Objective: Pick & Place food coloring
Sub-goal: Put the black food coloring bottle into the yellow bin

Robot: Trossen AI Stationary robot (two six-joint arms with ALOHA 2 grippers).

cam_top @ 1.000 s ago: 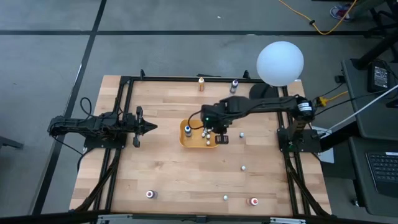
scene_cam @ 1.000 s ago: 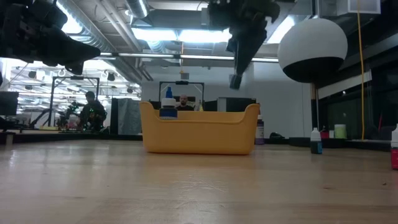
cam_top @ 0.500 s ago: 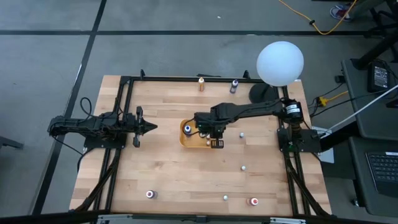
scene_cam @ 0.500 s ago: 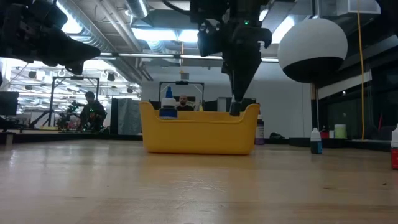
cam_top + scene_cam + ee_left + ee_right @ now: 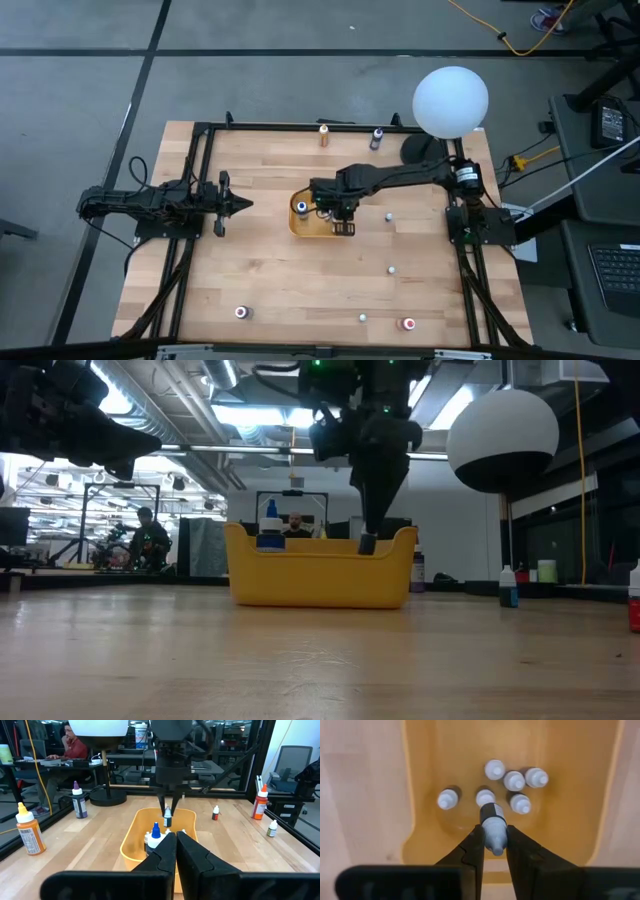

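Yellow tray receiving another bottle; right arm over it with a load

Wooden table (image 5: 270, 290) top, inspected from the left edge across. The left gripper (image 5: 243, 204) lies parked at the left side, level with the tray, its fingers pressed together and holding nothing. It points towards the tray but stands well apart from it, so I judge it to be waiting and kept out of the working arm's way.

Next comes the orange-yellow tray (image 5: 296, 226), set near the middle of the table. The right wrist view shows six small white-capped bottles standing upright in it, most bunched together at one end. I judge this grouping to leave the remaining floor free for further drops.

Directly over the tray hangs the right gripper (image 5: 492, 851), its arm reaching in from the right side. The fingers are clamped on a small food coloring bottle (image 5: 493, 822) with a dark band and pale cap. In the low view the fingertips reach down to about rim height. The bottle is thus held above the tray interior, in my judgement ready for release there.

Further right, loose bottles remain on the bare wood: two whitish ones (image 5: 389, 216) right of the tray and others along the near edge, including a red one (image 5: 408, 323). Two taller bottles (image 5: 376, 138) stand at the far edge beside the white globe lamp (image 5: 450, 100). The task is, in my estimate, only part done.
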